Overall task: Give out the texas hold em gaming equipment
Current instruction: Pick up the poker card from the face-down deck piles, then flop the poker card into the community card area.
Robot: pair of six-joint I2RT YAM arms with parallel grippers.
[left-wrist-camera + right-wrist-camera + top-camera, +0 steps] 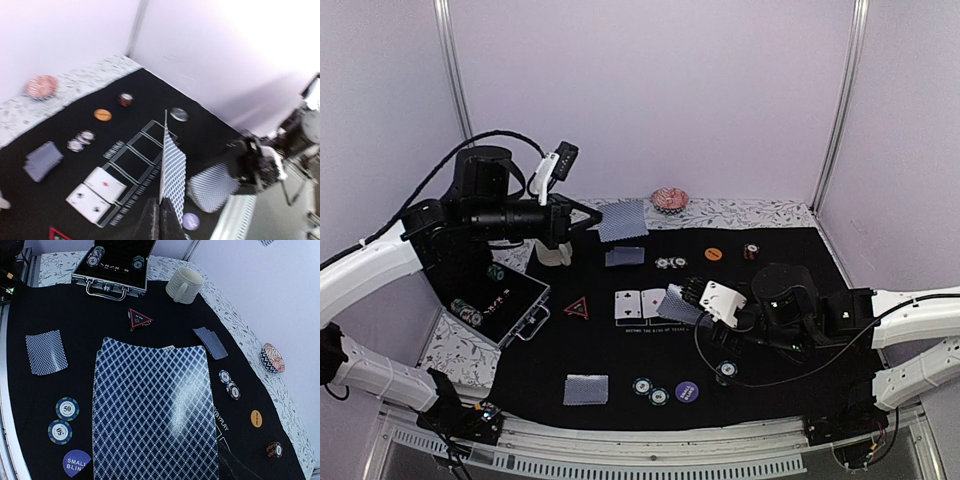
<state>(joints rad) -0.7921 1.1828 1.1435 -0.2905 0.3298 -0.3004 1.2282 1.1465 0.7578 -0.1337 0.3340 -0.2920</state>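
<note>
My left gripper (590, 218) is raised over the back left of the black mat and is shut on a blue-backed playing card (622, 220). In the left wrist view the card (173, 167) stands edge-on above the closed fingers (152, 222). My right gripper (694, 296) holds blue-backed cards (680, 304) just right of two face-up cards (640, 303). Those held cards (155, 410) cover the lower middle of the right wrist view and hide the fingers. Card piles lie at the back (625, 256) and the front left (585, 389). The red-outlined triangle (576, 308) lies left of the face-up cards.
Chips (672, 263), an orange button (713, 254) and a chip stack (751, 251) sit at the back. Chips (650, 388) and a purple button (686, 391) lie at the front, another chip (725, 370) by the right arm. An open case (500, 300), cream mug (183, 285) and pink dish (669, 199) stand left and behind.
</note>
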